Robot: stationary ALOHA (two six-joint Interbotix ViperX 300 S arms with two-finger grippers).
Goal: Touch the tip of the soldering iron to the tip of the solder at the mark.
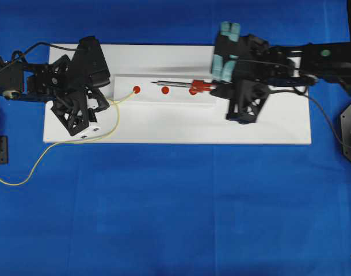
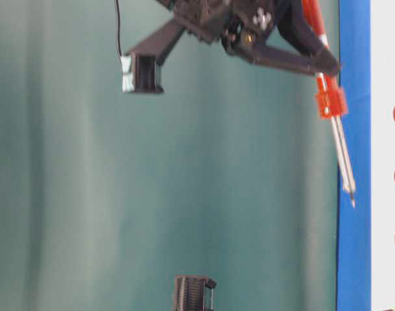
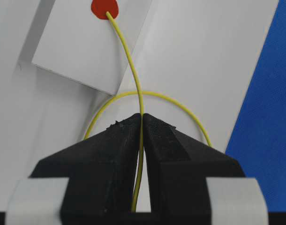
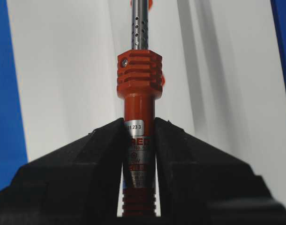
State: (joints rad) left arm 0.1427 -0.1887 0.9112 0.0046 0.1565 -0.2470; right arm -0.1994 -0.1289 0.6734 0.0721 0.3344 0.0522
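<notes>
The soldering iron (image 1: 187,85) has a red-orange handle and a silver shaft. My right gripper (image 1: 220,89) is shut on its handle (image 4: 139,79) and holds it level above the raised strip. In the table-level view the iron (image 2: 343,162) hangs clear of the board. Its dark tip (image 1: 155,82) points left and lies between the left and middle red marks. My left gripper (image 3: 142,117) is shut on the yellow solder (image 3: 129,56). The solder's tip rests on the left red mark (image 1: 136,89), which also shows in the left wrist view (image 3: 104,8). The two tips are apart.
A white board (image 1: 267,126) lies on blue cloth and carries a raised white strip (image 1: 164,99) with two more red marks (image 1: 165,90) (image 1: 193,91). The loose solder loops off the board's front edge. The iron's black cable (image 1: 325,118) trails right.
</notes>
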